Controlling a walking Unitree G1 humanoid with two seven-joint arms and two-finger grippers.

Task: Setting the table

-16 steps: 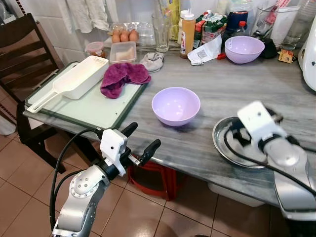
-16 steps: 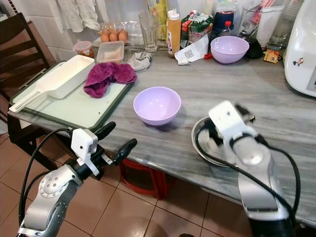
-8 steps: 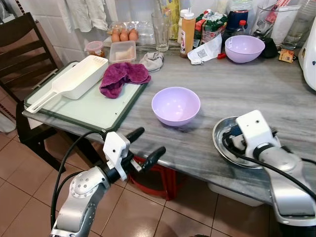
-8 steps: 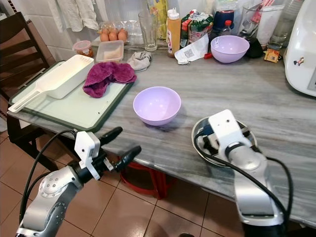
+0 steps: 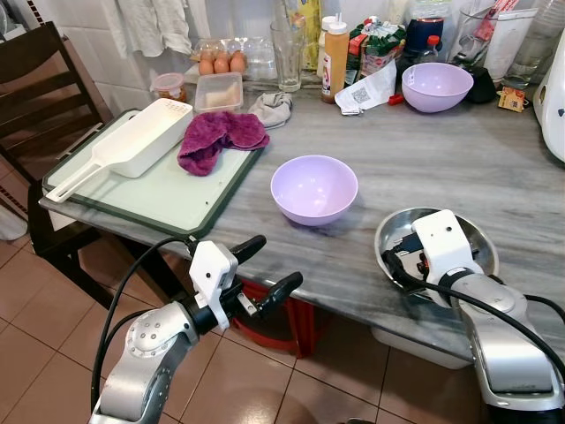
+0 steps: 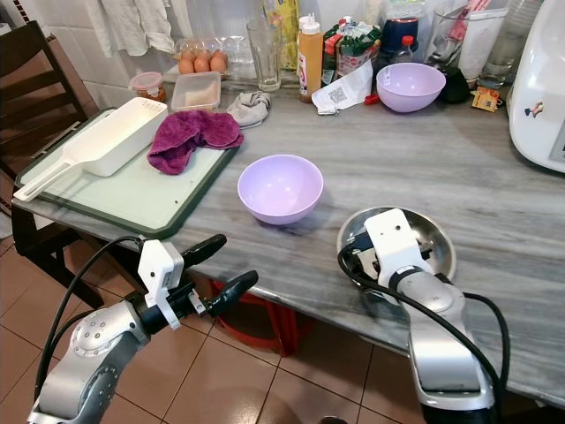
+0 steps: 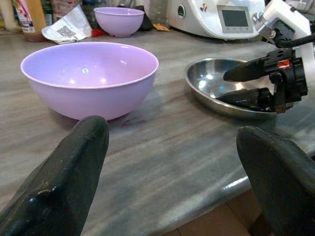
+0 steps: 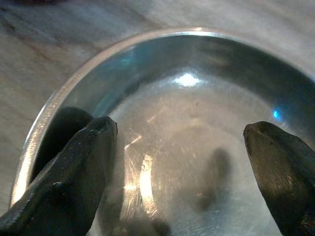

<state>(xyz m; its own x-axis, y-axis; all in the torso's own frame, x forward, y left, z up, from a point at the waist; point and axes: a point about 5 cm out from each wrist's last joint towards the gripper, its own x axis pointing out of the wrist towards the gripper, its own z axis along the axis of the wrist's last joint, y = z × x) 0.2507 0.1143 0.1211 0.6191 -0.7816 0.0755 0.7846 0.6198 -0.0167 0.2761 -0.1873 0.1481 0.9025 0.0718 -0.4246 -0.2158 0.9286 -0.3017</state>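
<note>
A shallow steel dish (image 5: 481,246) lies near the front edge of the grey marble table (image 5: 415,159). My right gripper (image 8: 179,152) is open, and its two black fingers are spread apart low inside the dish, with nothing between them. In the left wrist view the right gripper (image 7: 224,87) reaches into the dish (image 7: 206,78) from the right. An empty lilac bowl (image 5: 314,188) stands to the left of the dish. My left gripper (image 5: 274,261) is open and hangs in front of the table edge, below the bowl (image 7: 89,76).
A second lilac bowl (image 5: 436,87) stands at the back among bottles, a glass and eggs. On the left a green-edged board (image 5: 168,199) carries a white scoop (image 5: 132,141) and a magenta cloth (image 5: 219,134). There is a dark chair (image 5: 44,97) far left and a white appliance (image 6: 540,88) far right.
My right gripper has come down and back toward me, from above the dish to low inside it. My left gripper has drifted a little to the right, still open.
</note>
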